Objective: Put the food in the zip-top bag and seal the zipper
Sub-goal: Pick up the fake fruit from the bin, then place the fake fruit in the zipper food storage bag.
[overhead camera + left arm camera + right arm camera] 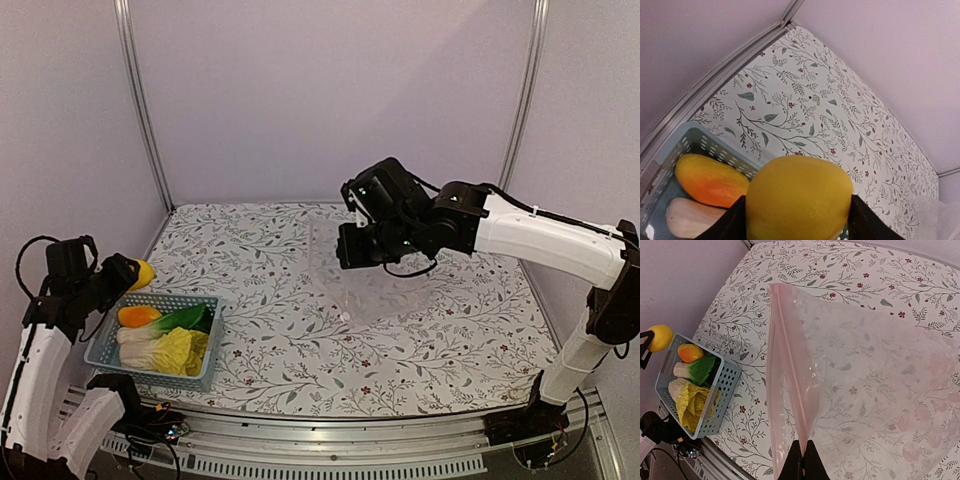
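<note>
Item 1: left gripper (799, 222), jaws clamped on either side of the round yellow fruit (799, 197), which sits fully between them and is held in the air, probably for carrying to the bag.

Item 2: light-blue basket (157, 379), below and just beside those jaws; holds the orange fruit (138, 316), dark-green bok choy (188, 320) and napa cabbage (180, 350), all not yet bagged.

Item 3: floral table (460, 345), bare between the two arms.

Item 4: zip-top bag (875, 390), empty, hanging from the right jaws with its far end trailing on the table; zipper (784, 365) runs straight away from the jaws, the edge likely lifted to present the mouth; whether it gapes, cannot tell.

Item 5: right gripper (801, 462), jaws pressed together on the bag's zipper edge.
</note>
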Available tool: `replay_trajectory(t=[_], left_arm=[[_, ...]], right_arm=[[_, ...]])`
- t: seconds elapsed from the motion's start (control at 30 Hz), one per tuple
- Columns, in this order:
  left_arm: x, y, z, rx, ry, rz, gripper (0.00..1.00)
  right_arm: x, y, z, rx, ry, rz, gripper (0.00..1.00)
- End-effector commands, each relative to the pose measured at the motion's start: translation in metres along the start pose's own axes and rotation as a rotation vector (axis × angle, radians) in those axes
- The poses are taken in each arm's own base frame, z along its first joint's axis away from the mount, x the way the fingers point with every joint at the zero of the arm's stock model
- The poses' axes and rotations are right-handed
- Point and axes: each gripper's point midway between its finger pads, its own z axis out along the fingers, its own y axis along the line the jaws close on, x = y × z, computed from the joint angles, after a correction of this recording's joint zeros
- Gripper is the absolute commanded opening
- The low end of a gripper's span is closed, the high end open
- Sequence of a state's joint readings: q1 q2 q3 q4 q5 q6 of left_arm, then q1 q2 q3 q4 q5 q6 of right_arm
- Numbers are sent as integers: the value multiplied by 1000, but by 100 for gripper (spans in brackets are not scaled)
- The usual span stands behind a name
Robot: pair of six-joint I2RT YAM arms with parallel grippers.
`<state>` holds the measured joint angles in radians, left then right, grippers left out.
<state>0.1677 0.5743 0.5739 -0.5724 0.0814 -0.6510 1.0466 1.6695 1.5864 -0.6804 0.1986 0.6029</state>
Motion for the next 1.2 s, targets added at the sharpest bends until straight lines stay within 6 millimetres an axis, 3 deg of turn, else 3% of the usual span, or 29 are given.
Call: replay_trajectory(t=[0.0,0.17,0.57,0.97,1.17], left_arm=[[-5,-33,-14,131,32,94,56],[-2,-80,-27,311,90,192,57],[48,-208,-72,787,247,427,56],[102,-302,-102,1054,325,489,56],[134,-325,-99,1091,381,508,56]], right_arm=[[-12,12,-6,-37,-27,-13,0],[-14,16,-9,-54,-30,-22,0],[-17,21,-13,-79,-31,-41,0],[-16,27,-16,-112,-22,-52,0],[-16,32,-16,-139,-19,-44,0]])
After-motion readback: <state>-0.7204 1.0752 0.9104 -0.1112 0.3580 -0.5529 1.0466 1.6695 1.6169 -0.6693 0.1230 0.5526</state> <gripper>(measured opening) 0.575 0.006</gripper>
